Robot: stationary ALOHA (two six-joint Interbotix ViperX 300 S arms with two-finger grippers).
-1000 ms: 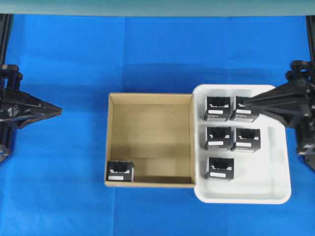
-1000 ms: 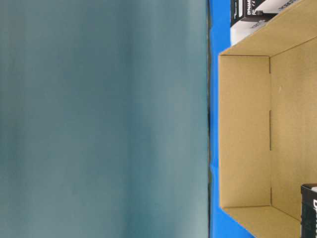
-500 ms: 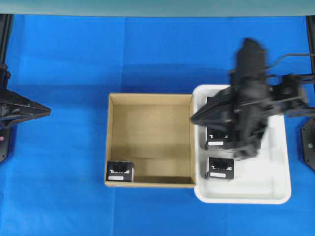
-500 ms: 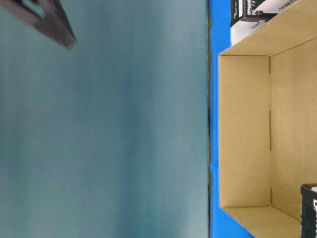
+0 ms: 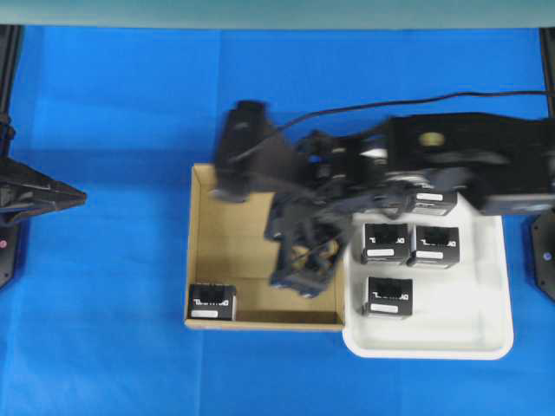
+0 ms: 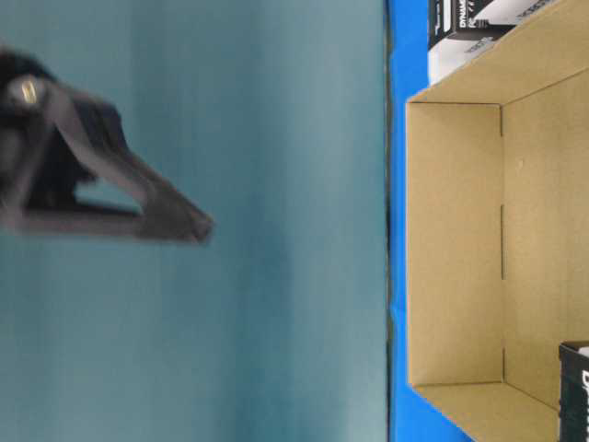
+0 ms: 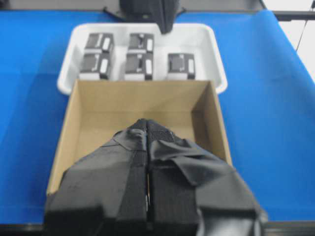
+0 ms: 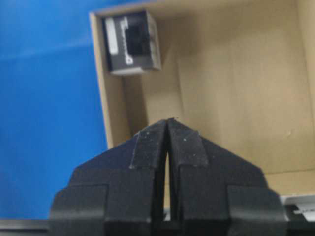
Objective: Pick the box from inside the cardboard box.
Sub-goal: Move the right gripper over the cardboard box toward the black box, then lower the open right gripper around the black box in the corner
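Note:
One small black box [image 5: 212,302] with white lettering sits in the front-left corner of the brown cardboard box [image 5: 198,251]. My right arm reaches across from the right, blurred, and its gripper [image 5: 290,279] hangs over the carton's middle, well above the floor. In the right wrist view the gripper [image 8: 167,122] is shut and empty, with the box [image 8: 132,42] ahead and to the left against the carton wall [image 8: 106,98]. My left gripper [image 5: 82,198] rests shut at the far left, and its closed tips [image 7: 147,121] point at the carton [image 7: 69,128].
A white tray [image 5: 486,321] touches the carton's right side and holds several identical black boxes [image 5: 387,295]. Blue cloth covers the table. In the table-level view the right gripper [image 6: 207,226] is high above the carton [image 6: 456,239].
The right arm has swung left from beside the tray, over the tray, to above the cardboard box. The left gripper drew back slightly to the left, then held still.

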